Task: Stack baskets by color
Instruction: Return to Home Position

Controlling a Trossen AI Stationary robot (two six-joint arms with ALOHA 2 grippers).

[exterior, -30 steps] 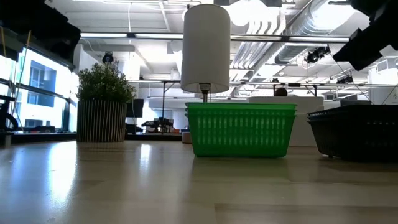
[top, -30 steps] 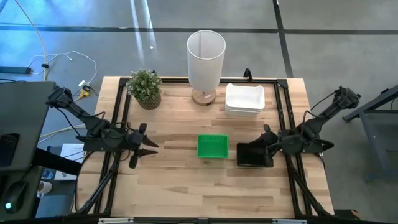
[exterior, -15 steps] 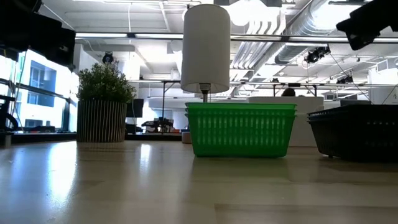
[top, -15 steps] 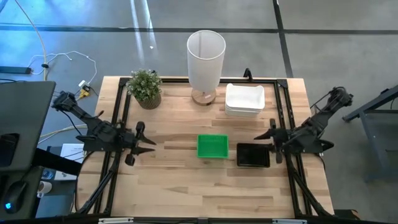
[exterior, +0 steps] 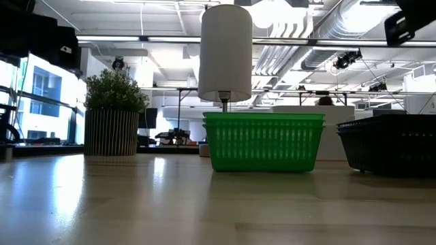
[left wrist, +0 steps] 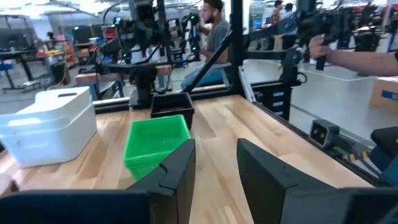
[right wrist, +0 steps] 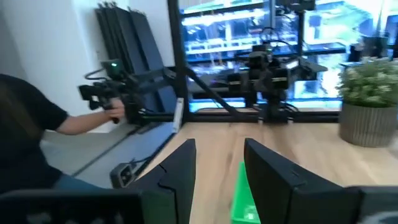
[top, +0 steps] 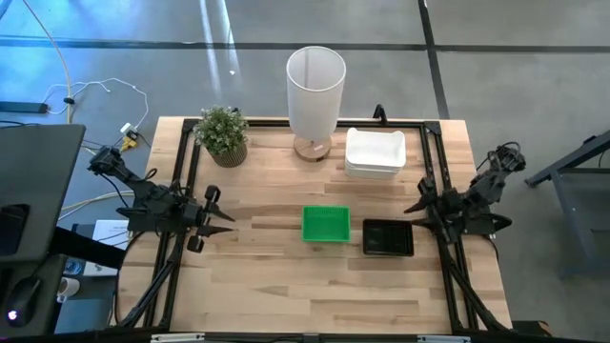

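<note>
A green stack of baskets (top: 325, 224) stands mid-table on its base, also in the low view (exterior: 263, 141) and the left wrist view (left wrist: 152, 140). Just right of it stands the black stack (top: 388, 237). The white stack (top: 375, 152) rests at the far right. My left gripper (top: 214, 217) hovers open at the table's left edge, pointing level at the green stack (left wrist: 214, 168). My right gripper (top: 419, 205) hovers open at the right edge, a little past the black stack's far right corner, with nothing between its fingers (right wrist: 219, 168).
A tall white lamp (top: 315, 88) and a potted plant (top: 223, 134) stand along the far edge. Black frame rails (top: 434, 162) run along the table's sides. Beyond the table, people show in both wrist views, one a sleeve and hand on a handle (right wrist: 109, 106).
My right gripper has drawn back from over the black stack toward the table's right edge and slightly toward the far edge, and has rolled. My left gripper has pulled back a little toward the left edge. The baskets have stayed where they were.
</note>
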